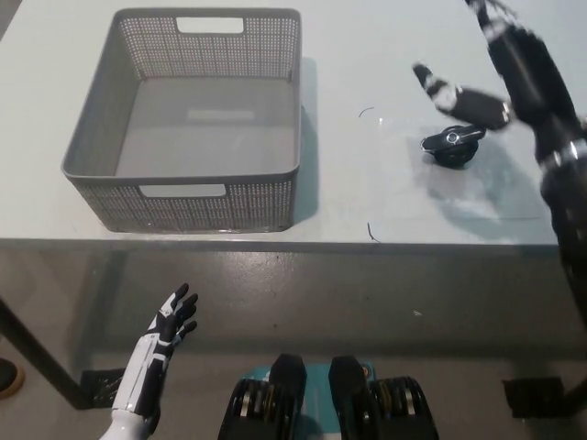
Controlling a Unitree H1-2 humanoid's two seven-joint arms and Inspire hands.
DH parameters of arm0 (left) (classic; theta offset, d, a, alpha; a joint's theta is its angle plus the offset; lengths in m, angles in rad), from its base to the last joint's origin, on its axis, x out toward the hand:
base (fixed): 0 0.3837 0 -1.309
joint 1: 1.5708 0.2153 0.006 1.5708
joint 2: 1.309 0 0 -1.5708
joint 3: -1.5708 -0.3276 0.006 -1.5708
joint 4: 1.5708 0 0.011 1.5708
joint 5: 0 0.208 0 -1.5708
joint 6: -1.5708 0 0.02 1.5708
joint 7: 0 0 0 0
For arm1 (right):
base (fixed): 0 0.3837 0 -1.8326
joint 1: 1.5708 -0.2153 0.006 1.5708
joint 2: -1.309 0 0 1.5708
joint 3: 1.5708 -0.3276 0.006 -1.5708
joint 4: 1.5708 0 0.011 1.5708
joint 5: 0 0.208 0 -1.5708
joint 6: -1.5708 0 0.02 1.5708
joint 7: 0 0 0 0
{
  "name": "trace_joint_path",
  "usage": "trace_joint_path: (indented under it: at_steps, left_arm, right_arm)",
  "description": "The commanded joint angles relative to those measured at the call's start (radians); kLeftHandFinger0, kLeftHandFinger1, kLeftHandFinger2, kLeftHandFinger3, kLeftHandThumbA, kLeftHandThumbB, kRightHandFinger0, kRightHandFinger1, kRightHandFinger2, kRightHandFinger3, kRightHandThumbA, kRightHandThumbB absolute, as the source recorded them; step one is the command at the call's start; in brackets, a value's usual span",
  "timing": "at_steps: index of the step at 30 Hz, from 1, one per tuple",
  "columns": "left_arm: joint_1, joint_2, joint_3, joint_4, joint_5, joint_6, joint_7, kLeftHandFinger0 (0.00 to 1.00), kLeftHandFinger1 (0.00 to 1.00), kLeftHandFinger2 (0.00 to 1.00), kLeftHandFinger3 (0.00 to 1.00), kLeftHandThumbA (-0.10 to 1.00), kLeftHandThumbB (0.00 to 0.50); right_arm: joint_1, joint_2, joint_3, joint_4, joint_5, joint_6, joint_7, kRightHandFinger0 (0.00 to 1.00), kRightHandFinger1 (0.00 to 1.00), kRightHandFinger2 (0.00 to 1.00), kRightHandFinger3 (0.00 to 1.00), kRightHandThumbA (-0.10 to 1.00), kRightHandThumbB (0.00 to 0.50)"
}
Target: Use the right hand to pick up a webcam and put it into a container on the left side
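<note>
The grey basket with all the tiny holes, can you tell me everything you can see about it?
The grey plastic basket with perforated walls is rectangular and open on top, with mesh-like sides and a smooth solid floor. A slot handle is cut into its near wall and another into its far wall. It is empty. It stands upright and flat on the left part of the pale tabletop, close to the table's front edge. Only the table touches it; both robot hands are well away from it.
</note>
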Motion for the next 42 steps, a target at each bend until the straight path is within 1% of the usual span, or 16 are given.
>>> trace_joint_path:
  at_steps: [1, 2, 4, 5, 6, 7, 8, 9, 11, 15, 20, 24, 25, 27, 30, 42]
  left_arm:
    - [-0.012, 0.022, 0.022, -0.046, -0.017, -0.041, -0.005, 1.00, 1.00, 1.00, 1.00, 1.00, 0.118]
    - [-0.012, 0.024, 0.022, -0.046, -0.018, -0.042, -0.006, 1.00, 1.00, 1.00, 1.00, 1.00, 0.116]
    - [-0.015, 0.025, 0.027, -0.047, -0.027, -0.042, -0.008, 1.00, 1.00, 1.00, 1.00, 1.00, 0.096]
    - [-0.018, 0.025, 0.028, -0.046, -0.031, -0.040, -0.009, 1.00, 1.00, 1.00, 1.00, 1.00, 0.092]
    - [-0.019, 0.025, 0.029, -0.046, -0.031, -0.039, -0.009, 1.00, 1.00, 1.00, 1.00, 1.00, 0.091]
    - [-0.021, 0.025, 0.030, -0.048, -0.033, -0.036, -0.010, 1.00, 1.00, 1.00, 1.00, 1.00, 0.087]
    - [-0.023, 0.025, 0.030, -0.044, -0.036, -0.043, -0.013, 1.00, 1.00, 1.00, 1.00, 1.00, 0.077]
    - [-0.024, 0.024, 0.030, -0.045, -0.035, -0.041, -0.014, 1.00, 1.00, 1.00, 1.00, 1.00, 0.078]
    - [-0.026, 0.024, 0.031, -0.043, -0.031, -0.039, -0.015, 1.00, 1.00, 1.00, 1.00, 1.00, 0.090]
    - [-0.032, 0.029, 0.033, -0.035, -0.038, -0.042, -0.024, 1.00, 1.00, 1.00, 1.00, 1.00, 0.115]
    - [-0.035, 0.034, 0.035, -0.032, -0.046, -0.045, -0.030, 1.00, 1.00, 1.00, 1.00, 1.00, 0.112]
    - [-0.034, 0.036, 0.036, -0.027, -0.041, -0.053, -0.031, 1.00, 1.00, 1.00, 1.00, 1.00, 0.116]
    - [-0.033, 0.036, 0.036, -0.028, -0.040, -0.051, -0.032, 1.00, 1.00, 1.00, 1.00, 1.00, 0.125]
    - [-0.031, 0.036, 0.036, -0.030, -0.035, -0.052, -0.031, 1.00, 1.00, 1.00, 1.00, 1.00, 0.117]
    - [-0.031, 0.036, 0.039, -0.025, -0.045, -0.062, -0.036, 1.00, 1.00, 1.00, 1.00, 1.00, 0.100]
    - [-0.049, 0.036, 0.049, -0.023, -0.046, -0.048, -0.040, 1.00, 1.00, 1.00, 1.00, 1.00, 0.126]
  right_arm:
    - [-0.261, -0.047, 0.078, 0.208, -0.121, 0.087, 0.082, 1.00, 1.00, 1.00, 1.00, 0.68, 0.435]
    - [-0.294, -0.046, 0.089, 0.276, -0.116, 0.063, 0.068, 1.00, 1.00, 1.00, 1.00, 0.69, 0.438]
    - [-0.354, -0.043, 0.112, 0.383, -0.103, 0.058, 0.082, 1.00, 1.00, 1.00, 1.00, 0.72, 0.447]
    - [-0.390, -0.038, 0.121, 0.450, -0.091, 0.053, 0.088, 1.00, 1.00, 1.00, 1.00, 0.70, 0.470]
    - [-0.395, -0.038, 0.123, 0.460, -0.089, 0.051, 0.086, 1.00, 1.00, 1.00, 1.00, 0.68, 0.462]
    - [-0.421, -0.035, 0.137, 0.513, -0.090, 0.047, 0.093, 1.00, 1.00, 1.00, 1.00, 0.71, 0.490]
    - [-0.448, -0.033, 0.151, 0.579, -0.086, 0.030, 0.093, 1.00, 1.00, 1.00, 1.00, 0.74, 0.500]
    - [-0.463, -0.031, 0.166, 0.604, -0.088, 0.043, 0.114, 1.00, 1.00, 1.00, 1.00, 0.77, 0.500]
    - [-0.491, -0.023, 0.188, 0.666, -0.081, 0.066, 0.148, 1.00, 1.00, 1.00, 1.00, 0.75, 0.496]
    - [-0.548, -0.011, 0.255, 0.812, -0.099, 0.073, 0.183, 1.00, 1.00, 1.00, 1.00, 0.80, 0.500]
    - [-0.561, -0.012, 0.280, 0.891, -0.076, 0.094, 0.240, 1.00, 1.00, 1.00, 1.00, 0.82, 0.500]
    - [-0.564, -0.008, 0.279, 0.947, -0.059, 0.095, 0.262, 1.00, 1.00, 1.00, 1.00, 0.79, 0.500]
    - [-0.564, -0.008, 0.279, 0.955, -0.058, 0.097, 0.271, 1.00, 1.00, 1.00, 1.00, 0.79, 0.500]
    - [-0.568, -0.007, 0.286, 0.978, -0.060, 0.093, 0.289, 1.00, 1.00, 1.00, 1.00, 0.83, 0.500]
    - [-0.571, -0.006, 0.285, 1.008, -0.056, 0.081, 0.303, 1.00, 1.00, 1.00, 1.00, 0.83, 0.500]
    - [-0.567, 0.001, 0.309, 1.065, -0.065, 0.065, 0.311, 1.00, 1.00, 1.00, 1.00, 0.84, 0.500]
